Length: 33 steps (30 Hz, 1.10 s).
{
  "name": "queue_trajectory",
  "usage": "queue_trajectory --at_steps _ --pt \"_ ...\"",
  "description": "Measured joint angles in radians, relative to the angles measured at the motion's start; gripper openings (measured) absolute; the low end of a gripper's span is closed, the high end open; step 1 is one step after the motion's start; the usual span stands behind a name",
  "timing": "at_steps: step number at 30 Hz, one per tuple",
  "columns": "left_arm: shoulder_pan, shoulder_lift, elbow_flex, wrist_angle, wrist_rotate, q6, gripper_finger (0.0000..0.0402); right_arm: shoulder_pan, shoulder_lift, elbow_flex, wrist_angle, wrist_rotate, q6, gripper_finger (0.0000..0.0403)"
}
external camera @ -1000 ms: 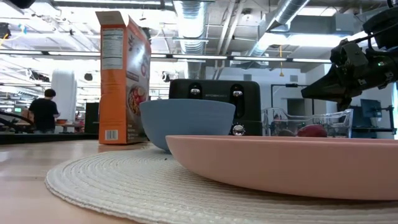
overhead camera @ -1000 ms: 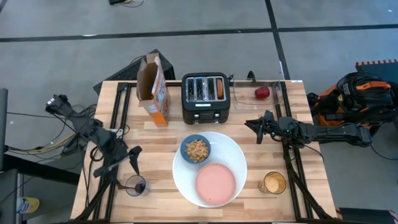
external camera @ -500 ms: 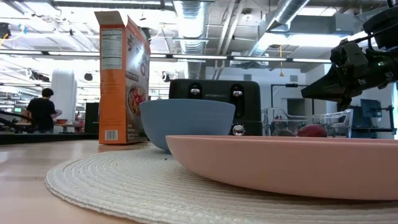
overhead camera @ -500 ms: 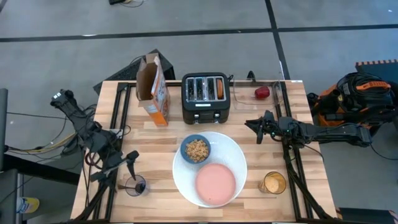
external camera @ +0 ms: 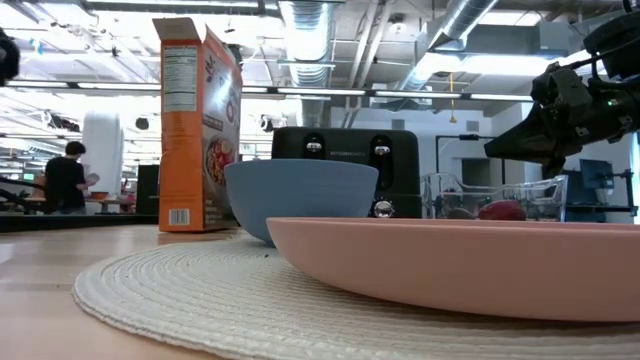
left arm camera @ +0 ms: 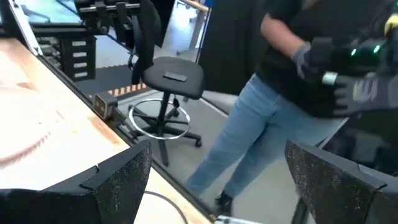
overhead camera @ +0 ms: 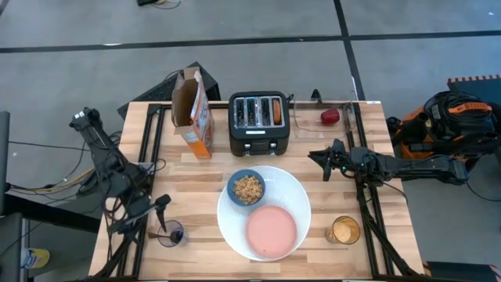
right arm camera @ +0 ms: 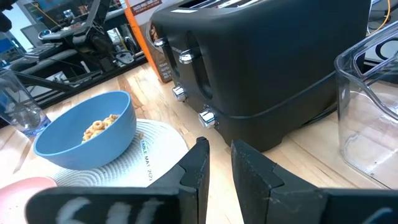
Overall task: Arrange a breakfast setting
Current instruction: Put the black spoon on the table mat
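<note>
One hand, the left [overhead camera: 160, 205], has drawn back toward the dark glass [overhead camera: 171, 233].
</note>
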Motion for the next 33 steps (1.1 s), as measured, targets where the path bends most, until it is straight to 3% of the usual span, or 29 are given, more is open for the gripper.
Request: queue_trajectory --at_steps 9,21,33 --pt "-0.147 0.1 0.0 -0.022 -0.232 0.155 0.0353 0.0 0.0 0.0 0.0 0.0 0.0 0.0091" --pt "-0.303 0.178 0.0 -0.028 -0.466 0.143 0.0353 0.0 0.0 0.0 0.0 0.0 0.0 0.0091" --pt "-0.366 0.287 0.0 -0.014 -0.64 0.136 0.0329 0.0 0.0 0.0 0.0 0.0 0.0 0.0091"
